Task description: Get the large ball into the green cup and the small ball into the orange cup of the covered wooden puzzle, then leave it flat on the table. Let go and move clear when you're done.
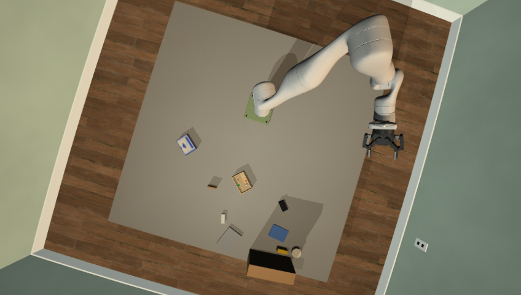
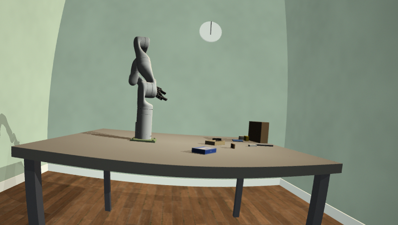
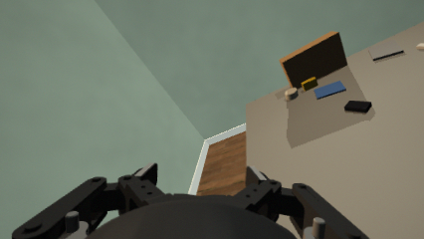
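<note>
We judged the task barely begun. Our gripper (image 1: 383, 149) hung spread wide and empty, high beyond the edge of the surface (image 1: 204, 66), well apart from the wooden puzzle (image 1: 241, 182), which lay flat near the middle. We could not tell where its balls sat; reaching, grasping and tilting all remained.

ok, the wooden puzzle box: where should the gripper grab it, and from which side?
Judging by its pose, take the wooden puzzle across two opposite side walls, coming straight down from above. It lies flat and low on the table, with its covered top up, so the sides are the only graspable faces. The small dark block sits apart, leaving room. The gripper is open, empty and far off.
</note>
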Controlling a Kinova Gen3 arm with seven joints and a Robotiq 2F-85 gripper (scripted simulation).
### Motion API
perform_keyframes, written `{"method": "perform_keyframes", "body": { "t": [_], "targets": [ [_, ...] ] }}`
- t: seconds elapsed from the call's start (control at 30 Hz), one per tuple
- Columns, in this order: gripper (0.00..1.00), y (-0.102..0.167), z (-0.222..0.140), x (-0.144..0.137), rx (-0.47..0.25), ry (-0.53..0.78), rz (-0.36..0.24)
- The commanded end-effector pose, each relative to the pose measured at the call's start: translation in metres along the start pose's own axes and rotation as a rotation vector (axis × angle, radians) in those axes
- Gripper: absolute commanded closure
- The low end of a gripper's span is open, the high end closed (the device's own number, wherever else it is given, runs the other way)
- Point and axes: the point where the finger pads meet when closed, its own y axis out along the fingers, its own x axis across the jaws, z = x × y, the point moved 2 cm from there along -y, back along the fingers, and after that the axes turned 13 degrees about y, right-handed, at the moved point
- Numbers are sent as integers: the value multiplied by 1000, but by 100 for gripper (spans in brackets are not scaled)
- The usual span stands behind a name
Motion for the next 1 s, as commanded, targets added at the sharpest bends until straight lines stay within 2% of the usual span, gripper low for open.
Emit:
{"method": "perform_keyframes", "body": {
  "t": [0.0,0.13,0.2,0.27,0.43,0.6,0.63,0.67,0.77,0.83,0.97],
  "targets": [
    [0,8,6,4,12,7,-19],
    [0,23,18,16,32,18,-71],
    [0,23,18,16,32,18,-71],
    [0,33,26,25,46,27,-108],
    [0,64,54,57,89,62,-229],
    [0,98,91,101,142,122,-389],
    [0,98,91,101,142,122,-389],
    [0,104,99,112,153,137,-425],
    [0,104,99,112,153,137,-425],
    [0,116,116,134,175,173,-499],
    [0,116,116,134,175,173,-499]
  ]
}}
